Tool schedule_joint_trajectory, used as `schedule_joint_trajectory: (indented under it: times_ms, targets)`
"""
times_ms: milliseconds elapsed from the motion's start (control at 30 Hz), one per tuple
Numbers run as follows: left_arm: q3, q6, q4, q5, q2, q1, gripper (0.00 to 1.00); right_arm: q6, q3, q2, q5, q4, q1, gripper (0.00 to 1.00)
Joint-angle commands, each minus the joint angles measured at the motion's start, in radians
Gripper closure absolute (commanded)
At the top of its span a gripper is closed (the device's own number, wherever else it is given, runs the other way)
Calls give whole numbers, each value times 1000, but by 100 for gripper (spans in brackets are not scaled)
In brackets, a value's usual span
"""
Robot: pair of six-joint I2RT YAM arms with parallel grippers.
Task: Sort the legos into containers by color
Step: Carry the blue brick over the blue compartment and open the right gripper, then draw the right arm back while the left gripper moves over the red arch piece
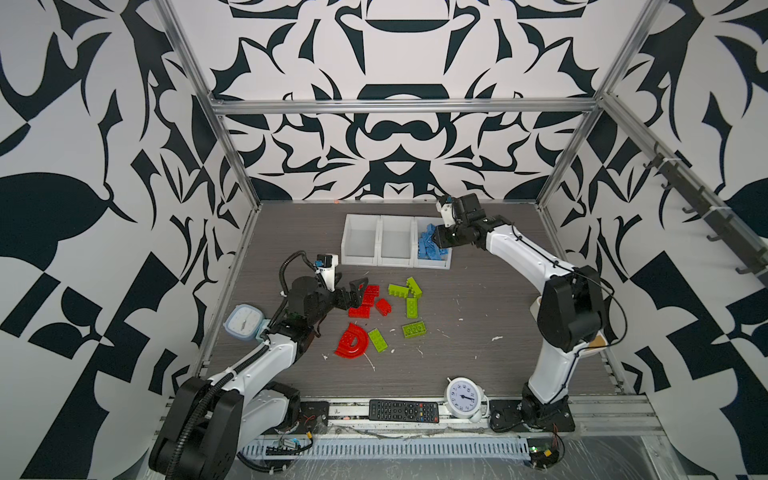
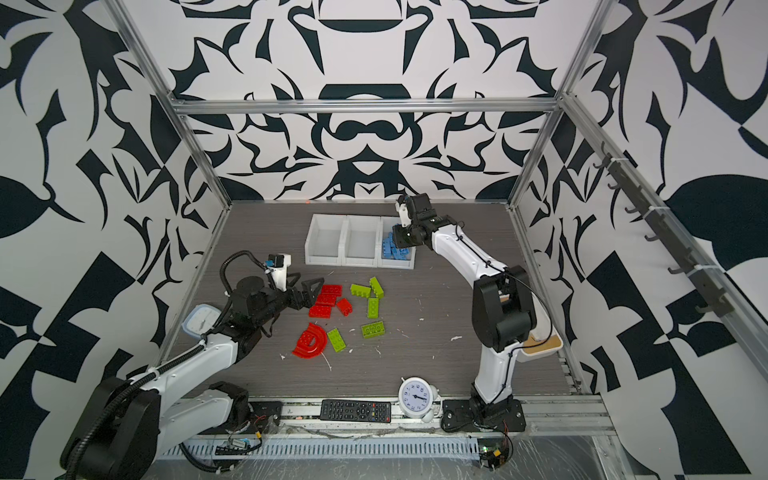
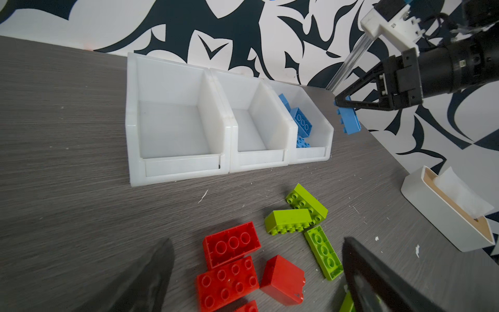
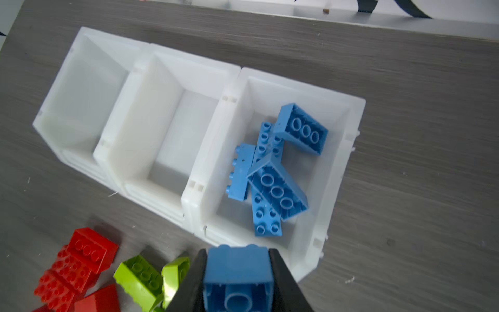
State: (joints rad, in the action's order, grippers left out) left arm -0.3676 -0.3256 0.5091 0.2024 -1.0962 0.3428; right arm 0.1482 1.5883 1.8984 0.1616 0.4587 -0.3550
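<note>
Three joined white containers stand in a row at the back. The right-hand one holds several light blue legos; the other two show bare floors. My right gripper is shut on a light blue brick, hanging over that bin's near rim. Red bricks, a red arch and lime green bricks lie on the table. My left gripper is open, well above the table by the red bricks, with nothing between its fingers.
A white tissue box with a tan top sits at the right edge. A black remote and a round white clock lie along the front rail. A square pale blue container rests by the left arm.
</note>
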Motion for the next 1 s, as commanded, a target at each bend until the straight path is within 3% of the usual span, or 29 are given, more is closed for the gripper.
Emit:
schedule_joint_trajectory:
  times_ms: [0,367,667,800,967]
  targets:
    - [-41,-9,-45,-40,-6,2,0,-29,116,60,44,-9,16,83]
    - [-42,-7,-38,-30,-17,1,0,-48,242,177,32,24,28,81]
    - [-93,-6,-147,-61,-23,2,0,-70,245,171,23,34,33,40]
    - [-173,-25,-306,-105,-35,2,0,-116,193,91,30,28,39,34]
    - [-253,-60,-559,-161,7,5,0,-97,-128,-212,44,-195,50,27]
